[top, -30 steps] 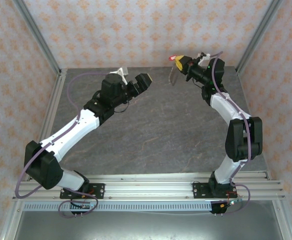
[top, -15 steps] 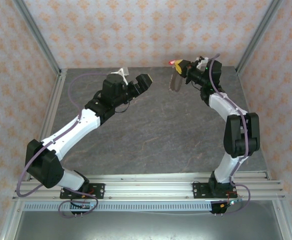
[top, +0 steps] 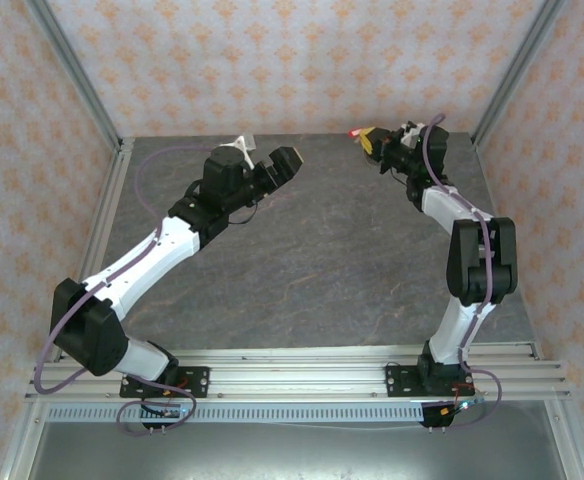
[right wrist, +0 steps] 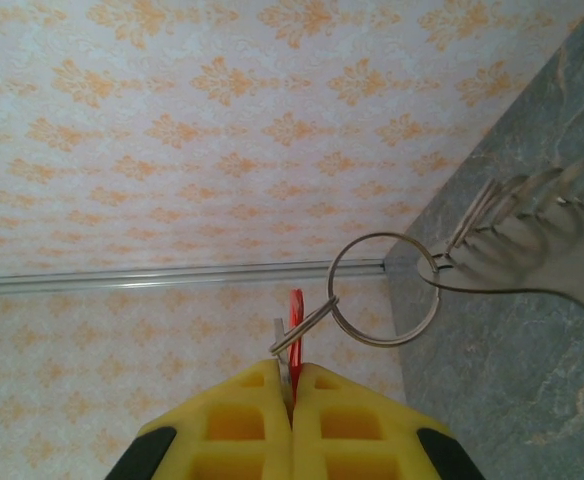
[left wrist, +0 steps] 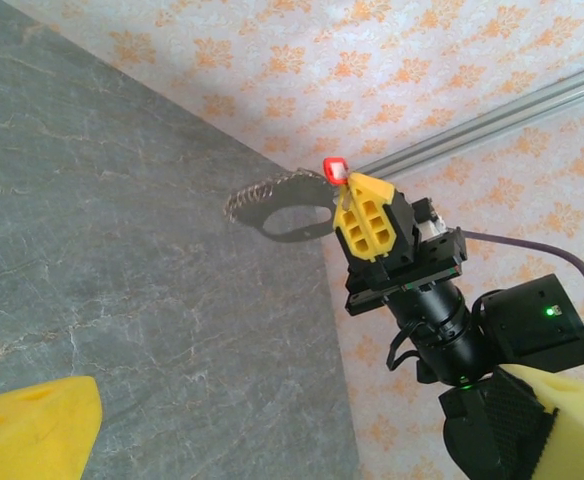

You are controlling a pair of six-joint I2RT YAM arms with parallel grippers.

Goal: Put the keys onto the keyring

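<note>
Right end effector (top: 366, 134), pinched on the red keys (right wrist: 296, 305), had swung round, keyring (right wrist: 532, 255) trailing beyond its tips. Being lowered, I'd say, toward the table, away from the wide-open left end effector (top: 282, 164).

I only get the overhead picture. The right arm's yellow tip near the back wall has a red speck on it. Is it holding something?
Observer: Yes. Its wrist camera shows the right tool shut on a small red piece.
Operator: Anything attached?
Observer: A thin wire ring next to it links to a grey loop with a coiled fringe.
Operator: And the left arm?
Observer: The left tool is wide open, with nothing between its yellow fingers.
</note>
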